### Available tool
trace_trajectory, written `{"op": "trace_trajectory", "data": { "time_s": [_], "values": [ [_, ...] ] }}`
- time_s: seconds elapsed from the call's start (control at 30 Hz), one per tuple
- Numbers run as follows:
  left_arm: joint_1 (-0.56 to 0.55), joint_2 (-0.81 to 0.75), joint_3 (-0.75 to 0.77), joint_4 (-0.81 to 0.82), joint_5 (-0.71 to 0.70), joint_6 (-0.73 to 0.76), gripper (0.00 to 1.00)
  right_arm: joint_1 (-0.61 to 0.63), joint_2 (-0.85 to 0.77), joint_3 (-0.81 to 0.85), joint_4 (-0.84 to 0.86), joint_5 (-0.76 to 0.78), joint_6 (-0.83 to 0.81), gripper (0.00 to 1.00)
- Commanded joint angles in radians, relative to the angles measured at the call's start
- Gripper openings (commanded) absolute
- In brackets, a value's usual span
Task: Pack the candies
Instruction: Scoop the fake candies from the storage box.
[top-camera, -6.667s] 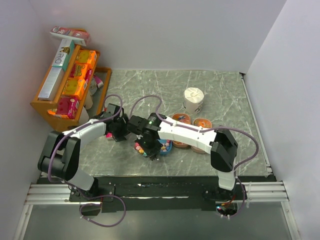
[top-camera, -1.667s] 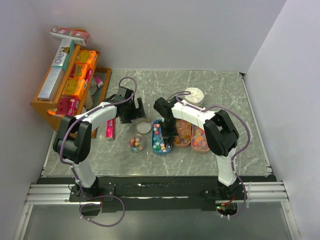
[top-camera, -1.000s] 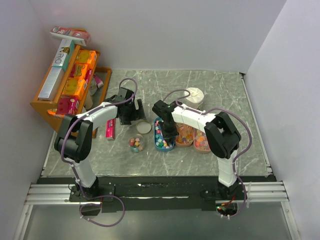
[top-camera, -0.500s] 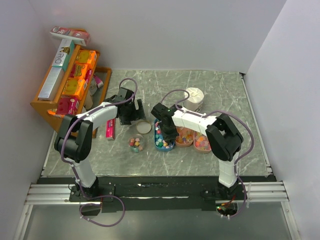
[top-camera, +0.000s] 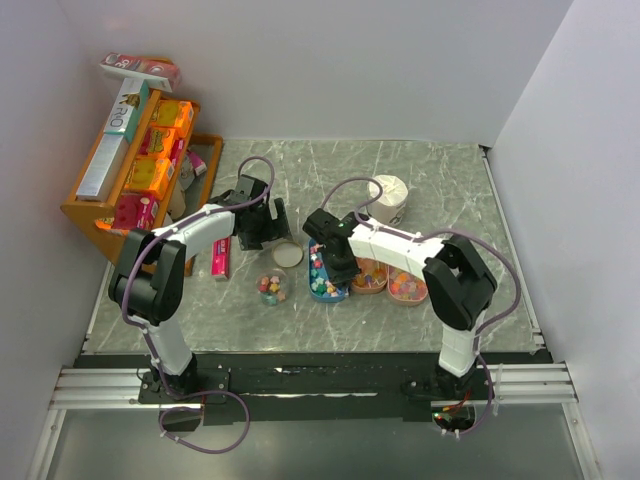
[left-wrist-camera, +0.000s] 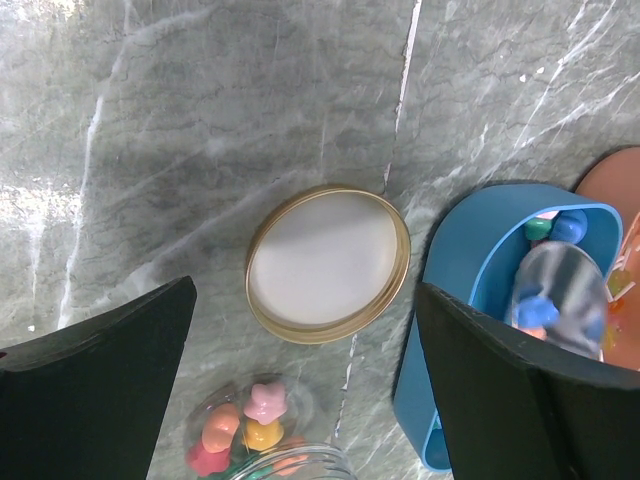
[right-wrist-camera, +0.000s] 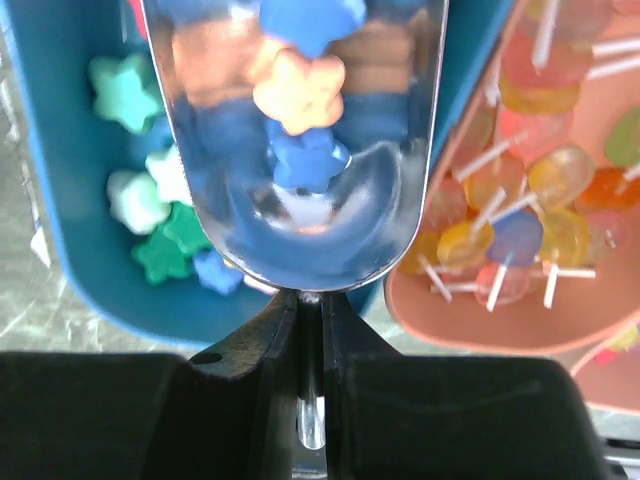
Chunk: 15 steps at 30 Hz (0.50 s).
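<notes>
Right wrist view, grip hidden from top: right hand clamped on scoop handle, star candies in bowl above blue tray; lollipops at 3 o'clock. Left wrist view: left hand spread wide over lid, jar at 6 o'clock

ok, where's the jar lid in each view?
Top external: jar lid lies flat, just left of the blue tray.
Left wrist: lid at centre of frame, blue tray to its right.
Right wrist: not in it.
Shared landmark: the blue tray, in all three views.
</notes>
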<state>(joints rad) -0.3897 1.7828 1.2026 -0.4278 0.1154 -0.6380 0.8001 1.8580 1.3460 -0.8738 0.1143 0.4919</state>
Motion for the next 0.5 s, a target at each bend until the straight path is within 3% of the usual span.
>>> {"op": "trace_trajectory", "data": {
  "time_s": [0.0, 0.27, 0.47],
  "values": [
    [-0.003, -0.031, 0.029, 0.018, -0.01, -0.02, 0.98, 0.016, -0.112, 0.004, -0.063, 0.056, 0.022, 0.0],
    [0.0, -0.037, 0.035, 0.003, -0.031, -0.006, 0.99, 0.069, -0.155, 0.059, -0.151, 0.024, -0.025, 0.0],
    [0.023, -0.052, 0.04, -0.022, -0.063, 0.003, 0.97, 0.142, -0.117, 0.194, -0.26, -0.079, -0.065, 0.0]
  ]
}}
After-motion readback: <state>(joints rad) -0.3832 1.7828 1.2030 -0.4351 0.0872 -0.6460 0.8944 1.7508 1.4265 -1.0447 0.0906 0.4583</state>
